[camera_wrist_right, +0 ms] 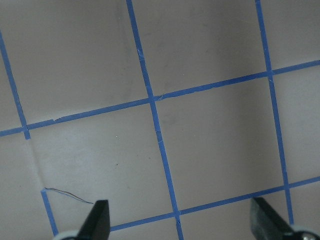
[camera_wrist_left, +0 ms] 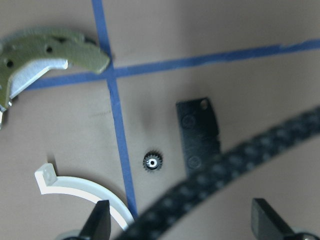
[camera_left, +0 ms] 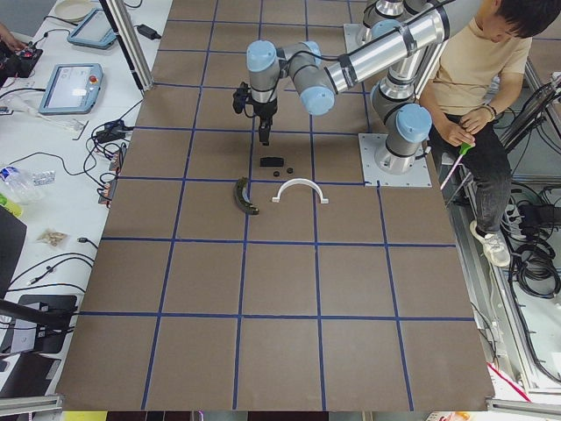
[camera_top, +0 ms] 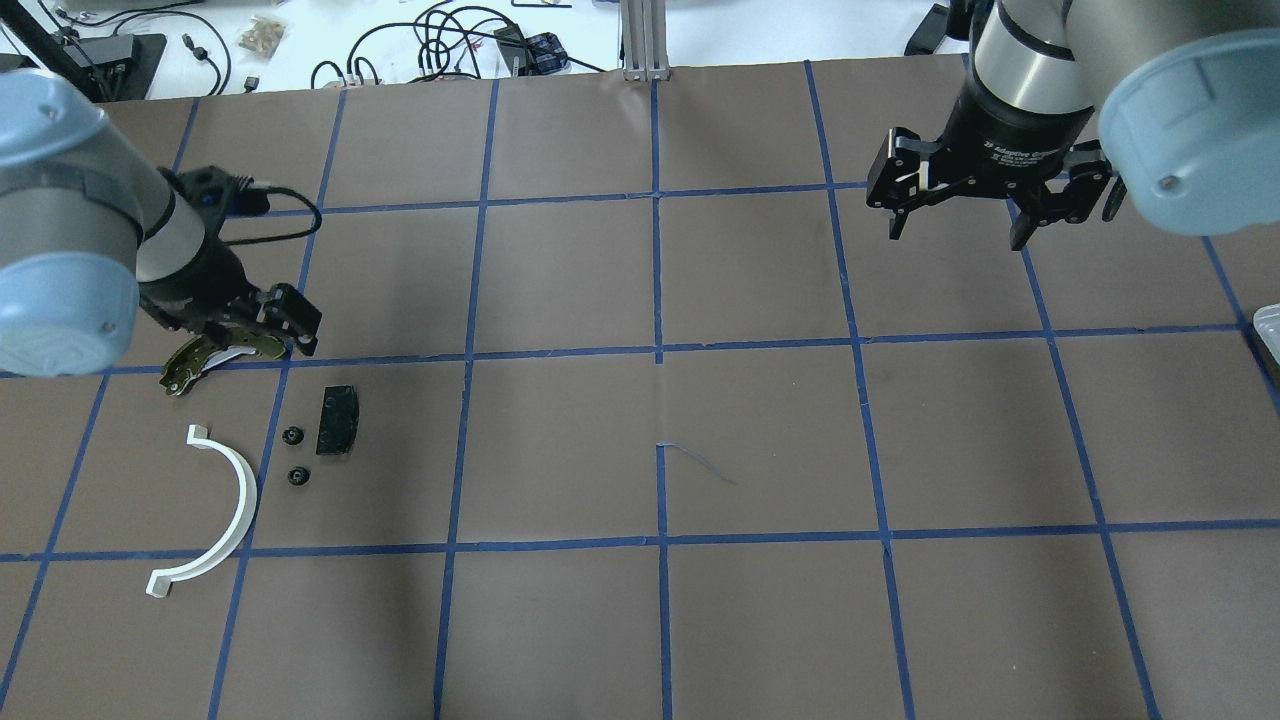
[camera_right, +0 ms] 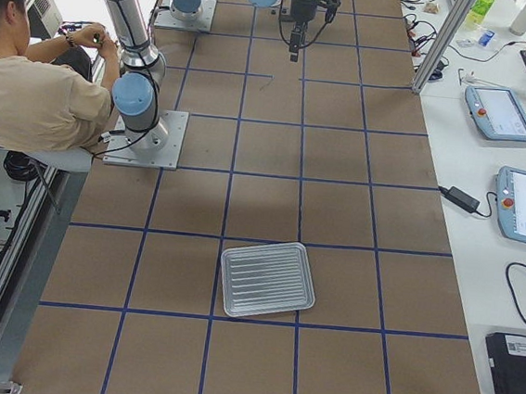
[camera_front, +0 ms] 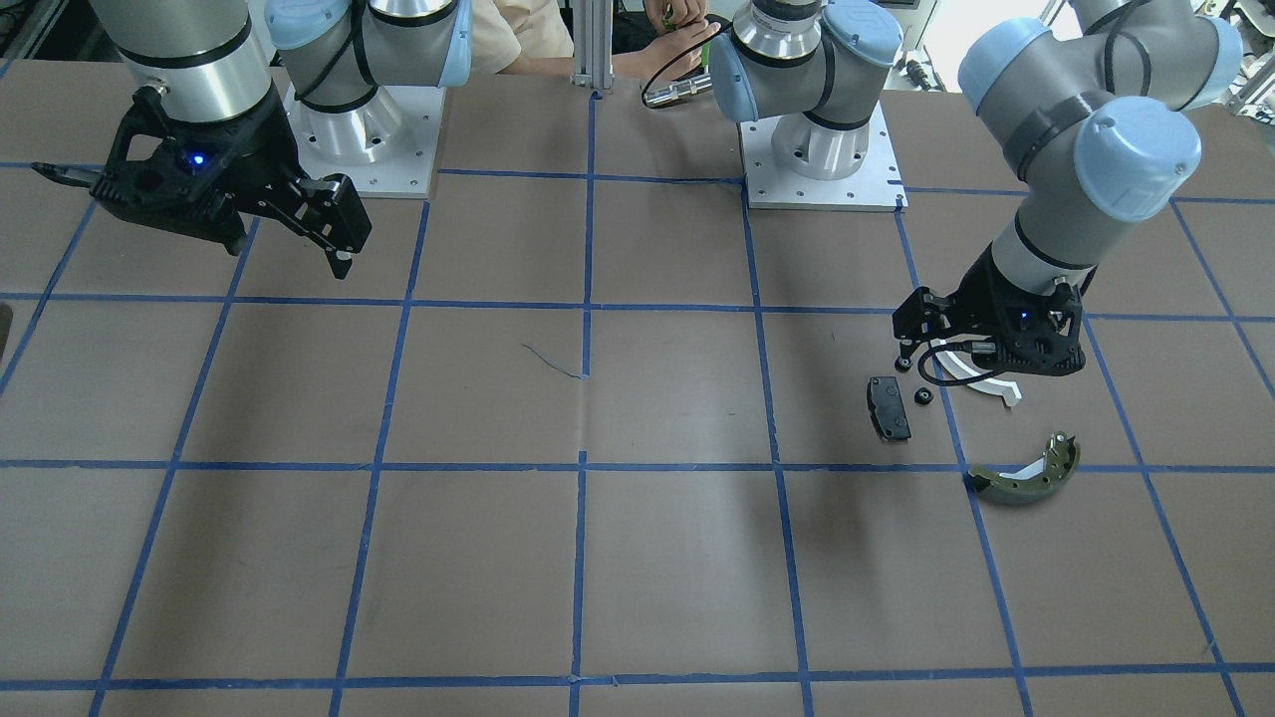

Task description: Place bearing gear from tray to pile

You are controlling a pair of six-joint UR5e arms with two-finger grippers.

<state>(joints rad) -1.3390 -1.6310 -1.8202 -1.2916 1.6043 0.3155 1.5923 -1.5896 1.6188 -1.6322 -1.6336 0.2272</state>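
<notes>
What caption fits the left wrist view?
Open left gripper facing a small black gear beside a black pad, white half-ring and olive brake shoe close by.

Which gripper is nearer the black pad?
Left. The left gripper hovers close by the black pad. The right gripper hangs far off on the opposite side.

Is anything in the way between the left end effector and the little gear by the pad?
Nothing visible. The gear lies close to the pad and white ring, with the open left end effector above it.
</notes>
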